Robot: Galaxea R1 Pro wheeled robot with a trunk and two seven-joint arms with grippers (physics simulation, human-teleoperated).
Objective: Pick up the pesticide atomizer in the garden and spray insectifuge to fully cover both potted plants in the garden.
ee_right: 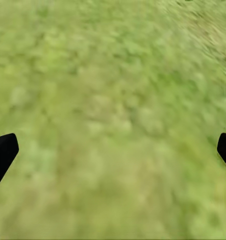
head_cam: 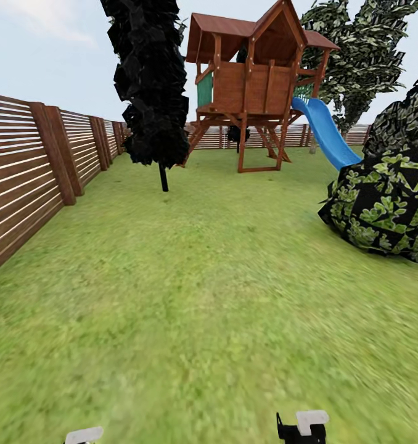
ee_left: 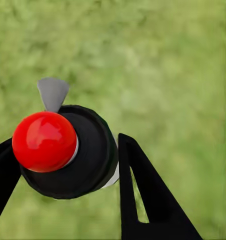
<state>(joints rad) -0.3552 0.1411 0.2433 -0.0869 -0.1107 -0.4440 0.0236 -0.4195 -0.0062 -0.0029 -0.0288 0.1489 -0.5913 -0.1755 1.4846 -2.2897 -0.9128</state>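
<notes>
You are looking out over the garden's green lawn [head_cam: 190, 296], and it is stretching far ahead of you. A brown wooden fence [head_cam: 30, 166] is running along the left side. A wooden playhouse [head_cam: 252, 80] with a blue slide [head_cam: 326, 132] is standing at the far end, and a tall dark tree [head_cam: 150, 80] is standing near it on the left. A big round bush [head_cam: 388, 197] is sitting on the right.

Your left gripper [ee_left: 68, 160] is holding the pesticide atomizer [ee_left: 73, 150]. You are seeing the bottle end-on, with a red round top, a black ring and a small grey nozzle, and the black fingers [ee_left: 143, 200] are pressing on both sides of it over the grass.

Your right gripper [ee_right: 113, 150] is standing wide open, with its dark fingertips [ee_right: 3, 152] far apart and just grass between them
</notes>
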